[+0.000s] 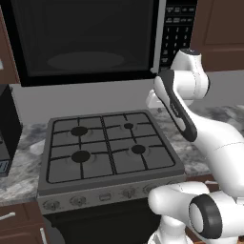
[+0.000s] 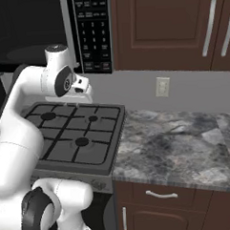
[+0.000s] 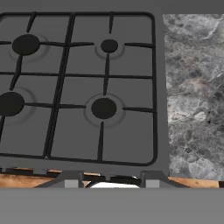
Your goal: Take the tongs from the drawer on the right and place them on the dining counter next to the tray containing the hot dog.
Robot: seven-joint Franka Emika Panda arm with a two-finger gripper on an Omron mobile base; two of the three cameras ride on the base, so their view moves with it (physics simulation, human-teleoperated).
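We find the arm raised over the stove (image 1: 107, 147), its hand near the rear right corner of the cooktop, just below the microwave (image 2: 91, 32). The gripper (image 2: 77, 103) points down at the burners. In the hand view only the bases of the fingers show at the bottom edge, with the right front burner (image 3: 104, 108) above them; nothing appears between them, but the tips are too small in the right base view for us to tell whether the claw stands open or closed. We record it as undetermined, apparently empty.

Task status: nothing done as far as we can see. The drawer (image 2: 162, 195) under the marbled worktop (image 2: 180, 142) to the right of the stove sits flush with its silver handle untouched. We judge the tongs are inside it, since none lie on the worktop or stove; we cannot confirm this with the front shut.

Remaining, in our judgement: bring the hand down to the drawer handle, pull the drawer open, pick out the tongs, then drive to the dining counter and set them beside the tray with the hot dog. Essentially the whole task is still ahead.
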